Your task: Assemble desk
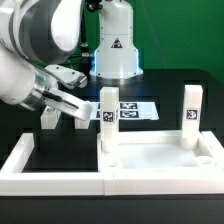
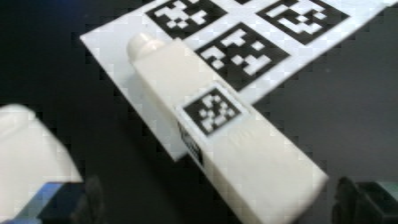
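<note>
- Border wall (image 1: 22,160): low, white, along the near-left edge of the black table (image 1: 60,140), touching the desk panel's left end.
- Gripper (image 1: 65,112): comes in from the far left, low over the table, just left of the left leg. Jaws spread wide, nothing clamped. In the wrist view the fingertips (image 2: 54,205) sit at either side with a third, loose leg in the line between them; contact can't be confirmed.
- Left leg (image 1: 107,110): upright at the desk panel's far-left corner, tag facing near.
- Marker board (image 1: 132,108): flat on the table just behind the left leg.
- Desk panel (image 1: 160,165): flat, near centre to right.
- Right leg (image 1: 191,110): upright at the far-right corner.
</note>
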`<state>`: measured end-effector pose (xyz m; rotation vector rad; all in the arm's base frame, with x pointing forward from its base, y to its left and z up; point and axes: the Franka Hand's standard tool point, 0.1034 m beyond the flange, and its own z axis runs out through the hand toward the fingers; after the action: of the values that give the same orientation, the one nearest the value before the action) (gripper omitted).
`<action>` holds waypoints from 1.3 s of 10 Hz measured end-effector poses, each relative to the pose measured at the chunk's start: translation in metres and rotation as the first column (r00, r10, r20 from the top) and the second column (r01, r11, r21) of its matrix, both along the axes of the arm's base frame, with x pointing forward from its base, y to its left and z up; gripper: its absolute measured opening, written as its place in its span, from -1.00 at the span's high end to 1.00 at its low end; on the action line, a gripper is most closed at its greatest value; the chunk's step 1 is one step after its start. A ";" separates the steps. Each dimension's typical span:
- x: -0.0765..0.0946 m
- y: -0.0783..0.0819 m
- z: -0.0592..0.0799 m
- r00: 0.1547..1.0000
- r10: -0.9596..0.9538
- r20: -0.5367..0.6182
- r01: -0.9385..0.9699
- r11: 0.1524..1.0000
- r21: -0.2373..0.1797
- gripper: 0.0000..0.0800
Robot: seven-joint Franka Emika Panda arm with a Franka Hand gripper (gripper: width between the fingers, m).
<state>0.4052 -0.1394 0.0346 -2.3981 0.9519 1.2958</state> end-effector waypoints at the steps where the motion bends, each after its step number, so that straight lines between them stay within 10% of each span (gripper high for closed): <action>1: -0.005 0.002 -0.005 1.000 -0.004 -0.018 0.004 1.000 -0.002 -0.62; 13: 0.002 0.021 -0.005 1.000 0.010 -0.015 -0.010 1.000 -0.001 -0.62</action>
<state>0.4069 -0.1185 0.0299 -2.4002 0.9464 1.3188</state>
